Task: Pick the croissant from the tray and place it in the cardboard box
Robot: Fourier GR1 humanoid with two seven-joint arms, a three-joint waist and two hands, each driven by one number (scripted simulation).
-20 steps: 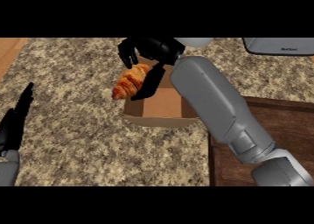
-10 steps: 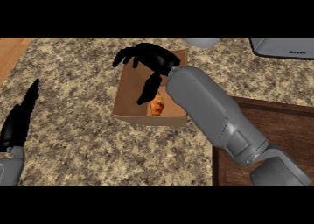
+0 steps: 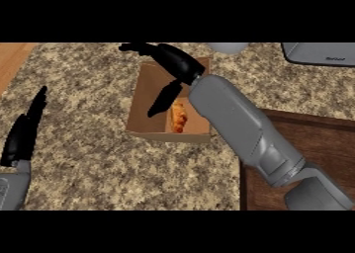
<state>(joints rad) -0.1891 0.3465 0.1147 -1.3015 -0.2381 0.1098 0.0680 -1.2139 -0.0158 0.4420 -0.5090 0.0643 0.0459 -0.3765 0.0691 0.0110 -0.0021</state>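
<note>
I find no readable text anywhere. Grey appliance [image 3: 325,53] at top right edge carries small dark marking on front, too small for me to read. Cardboard box [image 3: 152,112] shows plain brown walls, no print. I see no labels, numbers or signs on surface [image 3: 92,163].

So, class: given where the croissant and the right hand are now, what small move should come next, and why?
Probably lift the right hand up and away from the cardboard box. The croissant already lies inside the box, and the hand's fingers are spread open above it, holding nothing.
</note>
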